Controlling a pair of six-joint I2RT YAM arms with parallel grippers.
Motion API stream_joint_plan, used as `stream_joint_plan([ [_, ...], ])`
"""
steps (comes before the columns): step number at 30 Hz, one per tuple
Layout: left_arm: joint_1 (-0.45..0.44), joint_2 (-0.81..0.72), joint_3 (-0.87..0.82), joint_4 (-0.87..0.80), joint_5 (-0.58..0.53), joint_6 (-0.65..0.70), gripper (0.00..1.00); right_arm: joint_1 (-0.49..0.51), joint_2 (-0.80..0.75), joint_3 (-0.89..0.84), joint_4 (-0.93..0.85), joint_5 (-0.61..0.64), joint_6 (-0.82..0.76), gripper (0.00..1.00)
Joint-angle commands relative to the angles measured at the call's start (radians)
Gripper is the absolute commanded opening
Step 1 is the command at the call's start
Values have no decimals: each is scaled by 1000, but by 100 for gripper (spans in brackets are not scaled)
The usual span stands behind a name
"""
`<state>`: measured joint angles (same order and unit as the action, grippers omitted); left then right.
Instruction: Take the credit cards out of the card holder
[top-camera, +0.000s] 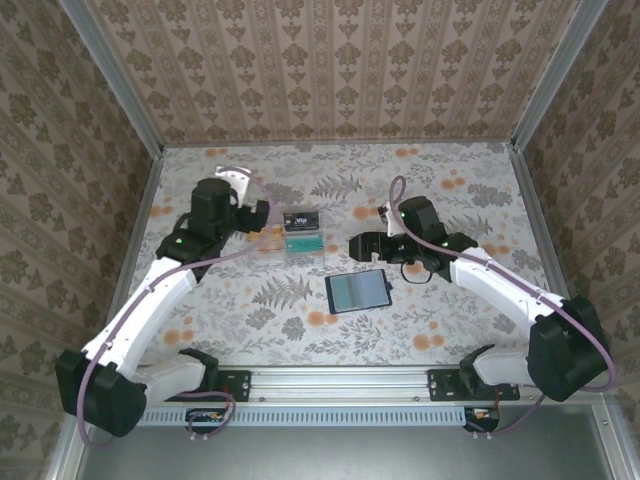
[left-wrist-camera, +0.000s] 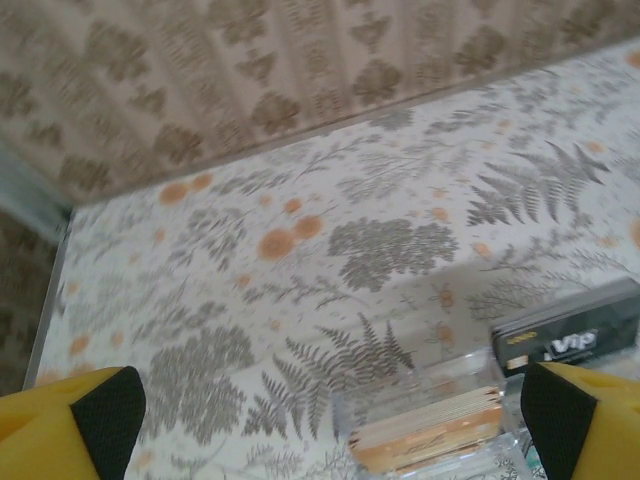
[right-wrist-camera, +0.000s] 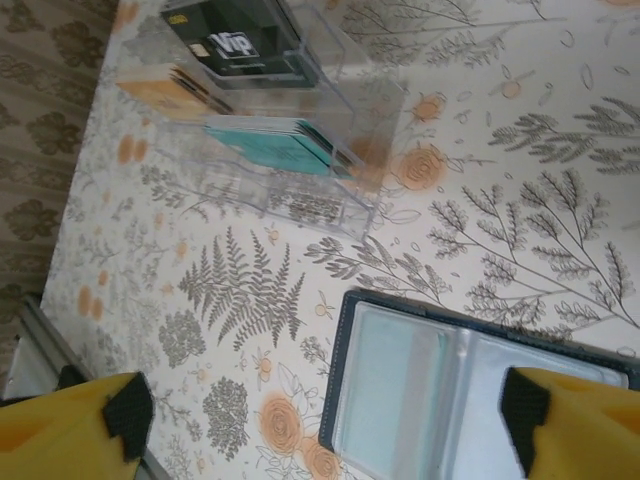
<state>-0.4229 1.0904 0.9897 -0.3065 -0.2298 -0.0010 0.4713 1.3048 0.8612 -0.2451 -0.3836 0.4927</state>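
The dark navy card holder lies open and flat on the table, its greyish sleeves facing up. In the right wrist view the card holder sits between and below my spread fingertips, and a pale greenish card shows through its left sleeve. My right gripper is open and empty; from above, the right gripper hovers just beyond the holder's far edge. My left gripper is open and empty beside a clear box. Orange cards stand stacked in that box, just ahead of the left gripper.
The clear plastic box stands behind the holder, left of centre. It holds orange cards, teal cards and a black VIP card. Patterned walls and metal rails close the table on three sides.
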Motion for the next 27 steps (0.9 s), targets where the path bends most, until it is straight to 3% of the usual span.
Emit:
stream_joint_plan([
  [1,13,-78,-42,-53,44,-172,100,25,-21,-29,-75,122,-13,83],
  [7,-1,-180,-172,-40,214,-415,84,35,10,-109,-109,237,31,46],
  [11,-83,-190,-250,-46,215,-631,68,37,34,-163,-88,262,49,40],
  [13,-153,-183,-293,-24,196,-716,66,41,59,-182,-77,265,52,37],
  [19,-356,-113,-362,56,121,-867,62,95,125,-230,-25,268,86,25],
  [27,-441,25,-385,183,233,-942,57,199,125,-270,9,306,189,21],
])
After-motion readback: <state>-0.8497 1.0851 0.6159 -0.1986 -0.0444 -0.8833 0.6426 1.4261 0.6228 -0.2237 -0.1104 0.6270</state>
